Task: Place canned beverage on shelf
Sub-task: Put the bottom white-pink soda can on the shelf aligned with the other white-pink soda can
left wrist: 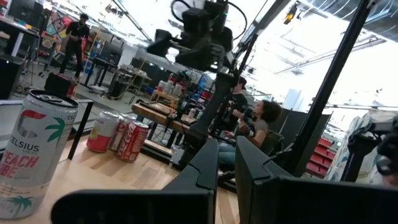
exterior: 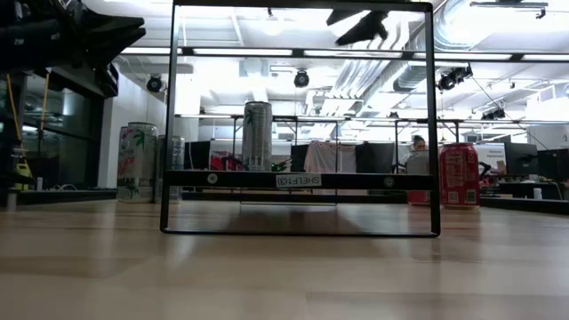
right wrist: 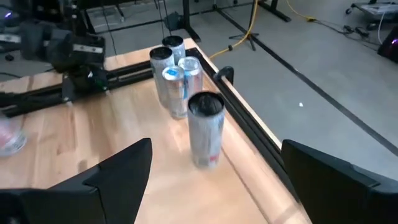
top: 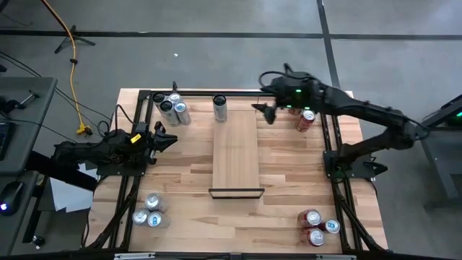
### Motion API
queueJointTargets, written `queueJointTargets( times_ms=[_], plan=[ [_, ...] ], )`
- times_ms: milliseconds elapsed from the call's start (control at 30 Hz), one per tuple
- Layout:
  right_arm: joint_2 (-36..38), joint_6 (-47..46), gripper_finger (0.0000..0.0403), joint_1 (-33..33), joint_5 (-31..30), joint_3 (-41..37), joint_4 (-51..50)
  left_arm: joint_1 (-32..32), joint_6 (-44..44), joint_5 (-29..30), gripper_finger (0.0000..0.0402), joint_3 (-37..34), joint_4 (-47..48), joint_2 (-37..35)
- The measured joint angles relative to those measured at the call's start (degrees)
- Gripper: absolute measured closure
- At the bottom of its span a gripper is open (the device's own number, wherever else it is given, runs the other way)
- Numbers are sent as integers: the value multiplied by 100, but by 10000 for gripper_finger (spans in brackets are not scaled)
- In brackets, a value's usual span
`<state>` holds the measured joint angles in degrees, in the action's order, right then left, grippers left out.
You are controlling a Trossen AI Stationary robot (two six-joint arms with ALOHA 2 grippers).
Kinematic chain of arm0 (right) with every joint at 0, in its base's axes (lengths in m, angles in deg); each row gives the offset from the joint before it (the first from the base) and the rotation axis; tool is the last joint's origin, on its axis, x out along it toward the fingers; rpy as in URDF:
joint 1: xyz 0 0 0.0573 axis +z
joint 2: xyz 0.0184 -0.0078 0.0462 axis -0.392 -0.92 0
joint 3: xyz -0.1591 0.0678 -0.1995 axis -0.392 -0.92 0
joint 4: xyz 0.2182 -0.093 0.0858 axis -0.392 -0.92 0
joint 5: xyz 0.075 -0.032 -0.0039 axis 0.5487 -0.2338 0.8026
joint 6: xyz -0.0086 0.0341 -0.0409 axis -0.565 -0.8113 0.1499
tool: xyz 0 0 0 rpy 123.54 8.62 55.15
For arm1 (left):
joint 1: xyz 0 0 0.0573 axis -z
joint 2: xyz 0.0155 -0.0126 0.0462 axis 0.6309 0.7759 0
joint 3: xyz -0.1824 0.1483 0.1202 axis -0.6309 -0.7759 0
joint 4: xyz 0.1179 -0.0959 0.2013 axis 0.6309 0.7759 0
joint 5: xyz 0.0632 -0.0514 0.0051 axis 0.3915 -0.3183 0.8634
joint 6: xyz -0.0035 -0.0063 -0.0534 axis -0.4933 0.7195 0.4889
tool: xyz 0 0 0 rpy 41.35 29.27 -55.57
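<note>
The shelf (top: pixel 235 155) is a pale wood panel raised on a black frame, with its black edge bar (top: pixel 236 192) toward the near side. A tall silver can (top: pixel 219 107) stands upright on the shelf's far end (exterior: pixel 257 135) (right wrist: pixel 206 127). My right gripper (top: pixel 268 112) hangs open in the air, just right of the can and above shelf height, its fingers wide apart (right wrist: pixel 216 148) with nothing between them. It shows at the top of the low view (exterior: pixel 360 27). My left gripper (top: pixel 164 139) waits shut at the table's left (left wrist: pixel 227 168).
Can clusters stand at the far left (top: pixel 173 108), far right (top: pixel 304 119), near left (top: pixel 148 211) and near right (top: pixel 316 227). Black frame rails (top: pixel 332 144) run along both sides and the far edge. People sit in the room beyond (left wrist: pixel 261 121).
</note>
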<state>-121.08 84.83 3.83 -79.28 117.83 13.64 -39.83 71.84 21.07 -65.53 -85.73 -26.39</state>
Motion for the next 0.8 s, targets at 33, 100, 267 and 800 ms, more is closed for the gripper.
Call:
queueJointTargets(
  times_ms=[33,100,267,800],
  plan=[
    [162,-63,59,2,-3,2,-235,1,-39,0,398,0,-2,0],
    [458,-211,59,7,-6,2,-743,0,-41,0,398,0,-4,0],
    [1086,-579,59,89,-8,-253,-1300,1,167,0,398,0,2,1],
    [1749,-1533,59,179,285,-1208,-1219,1,351,934,398,0,-112,24]
  ],
)
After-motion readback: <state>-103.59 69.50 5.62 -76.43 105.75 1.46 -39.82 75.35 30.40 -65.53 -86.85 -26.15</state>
